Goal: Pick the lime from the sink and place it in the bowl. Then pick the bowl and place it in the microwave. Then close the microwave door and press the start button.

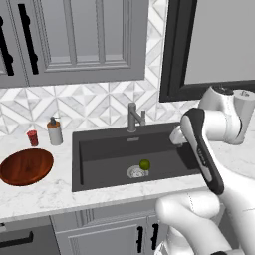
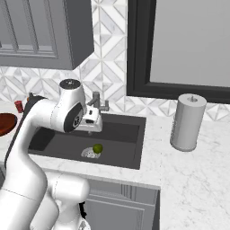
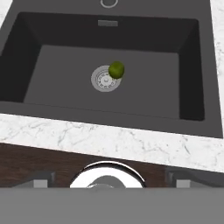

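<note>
**Lime waits on the drain, fingers spread wide above**

Lime sits on the floor of the sink, touching the far rim of the round metal drain, roughly mid-basin and well apart from every wall; the gripper hangs above the near edge of the counter, its fingers parted as wide as they go and holding nothing; the bowl lies toward the left end of the countertop, well apart from the sink, with a small red cup and a soap dispenser behind it near the backsplash. Handling looks simple but touchy; the fruit is likely light and firm, with a smooth round skin that could roll or squirt out of a glancing pinch; the safest hold is probably straight down, pads across its widest middle; the drain's rim beside it may nudge a finger off line.
</note>
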